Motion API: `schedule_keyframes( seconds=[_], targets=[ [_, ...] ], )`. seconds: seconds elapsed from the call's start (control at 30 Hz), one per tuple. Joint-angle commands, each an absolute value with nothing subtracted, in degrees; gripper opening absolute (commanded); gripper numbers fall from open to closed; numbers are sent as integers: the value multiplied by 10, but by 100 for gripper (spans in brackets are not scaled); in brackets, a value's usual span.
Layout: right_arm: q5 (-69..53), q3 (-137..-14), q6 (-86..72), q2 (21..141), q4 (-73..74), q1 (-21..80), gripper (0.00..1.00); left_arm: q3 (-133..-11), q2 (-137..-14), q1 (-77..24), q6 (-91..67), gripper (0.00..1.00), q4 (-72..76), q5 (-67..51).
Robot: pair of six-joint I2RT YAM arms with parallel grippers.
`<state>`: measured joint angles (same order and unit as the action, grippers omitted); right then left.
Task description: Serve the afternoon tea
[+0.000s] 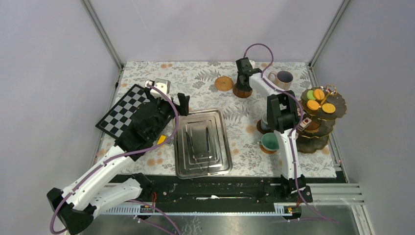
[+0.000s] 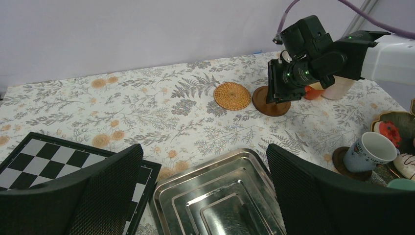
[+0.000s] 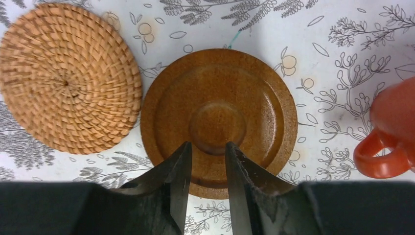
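My right gripper (image 1: pixel 242 87) hangs just over a round brown wooden coaster (image 3: pixel 218 117) at the back of the table; its fingers stand a narrow gap apart with nothing between them. A woven coaster (image 3: pixel 66 76) lies to its left and a small orange mug (image 3: pixel 389 132) to its right. The beige mug (image 1: pixel 281 78) stands at the back right. The teal mug (image 1: pixel 269 142) and the grey mug (image 2: pixel 369 152) stand on coasters beside the dark three-tier stand (image 1: pixel 323 122), which carries pastries (image 1: pixel 320 100). My left gripper (image 2: pixel 205 156) is wide open and empty above the steel tray's back left corner.
The steel tray (image 1: pixel 178 147) lies at mid front with tongs (image 1: pixel 198 142) in it. A chessboard (image 1: pixel 122 110) lies at the left, partly under my left arm. A small yellow thing (image 1: pixel 161 139) shows beneath that arm. A silvery object (image 1: pixel 159 84) sits on my left wrist.
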<state>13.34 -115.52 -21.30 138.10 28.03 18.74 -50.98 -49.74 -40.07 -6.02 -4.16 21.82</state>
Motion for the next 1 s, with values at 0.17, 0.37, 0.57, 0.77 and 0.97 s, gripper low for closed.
schedule_keyframes(
  seconds=[0.17,0.37,0.57,0.77,0.97],
  targets=[
    [77,-1031,-195,1319,295,191,38,-513,-502,-403,-62,99,-17,211],
    [71,-828,-200,1185,244,213,38,-514,-505,-403,-62,99,-18,207],
    [62,-690,-194,1096,217,231,39,-515,-504,-403,-62,99,-18,209],
    [29,-651,-191,1082,226,274,39,-513,-506,-403,-60,99,-18,214],
    [29,-551,-232,1007,238,332,39,-514,-508,-403,-61,99,-17,210]
  ],
)
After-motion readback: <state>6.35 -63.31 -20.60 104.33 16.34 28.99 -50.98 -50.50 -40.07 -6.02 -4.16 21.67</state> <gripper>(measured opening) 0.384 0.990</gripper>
